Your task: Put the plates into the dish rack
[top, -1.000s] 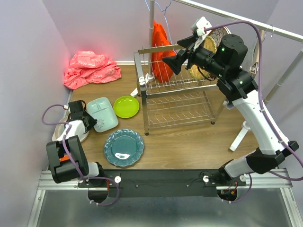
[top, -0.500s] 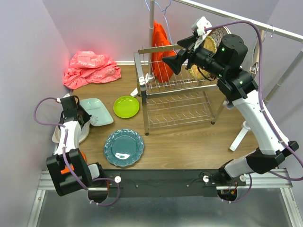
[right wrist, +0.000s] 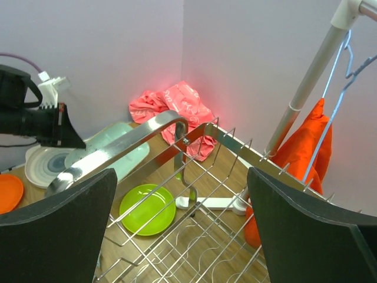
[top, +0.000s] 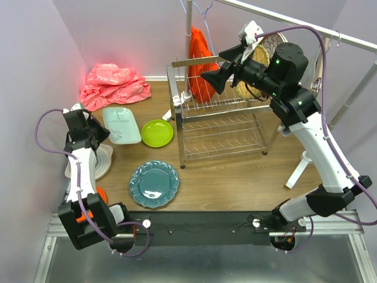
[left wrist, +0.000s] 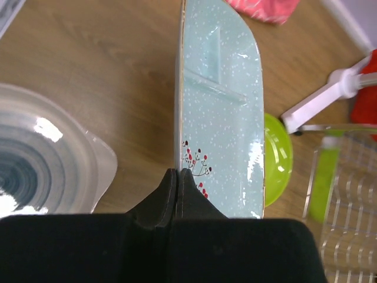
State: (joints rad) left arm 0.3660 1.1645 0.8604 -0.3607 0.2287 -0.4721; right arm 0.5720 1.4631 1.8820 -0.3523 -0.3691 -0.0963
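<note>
My left gripper (top: 99,131) (left wrist: 178,174) is shut on the left rim of the mint rectangular divided tray (top: 121,123) (left wrist: 222,112), which it holds tilted at the table's left. Below it lies a grey-swirl plate (top: 99,162) (left wrist: 41,159). A lime green plate (top: 157,132) (right wrist: 147,209) and a teal scalloped plate (top: 154,183) lie left of the chrome dish rack (top: 221,127) (right wrist: 197,227). An orange plate (right wrist: 8,192) peeks out at the far left. My right gripper (top: 213,75) (right wrist: 181,172) hangs open and holds nothing above the rack's upper tier. A woven-yellow plate (top: 274,41) shows behind the right arm.
A crumpled pink-red cloth (top: 112,84) lies in the back left corner. An orange cloth (top: 200,65) hangs from a hanger on a white pole stand (top: 188,35) just behind the rack. Walls close in the left and back sides.
My left gripper has shut on the mint tray and carried it back and to the left, tilting it up. The right arm has not moved.
</note>
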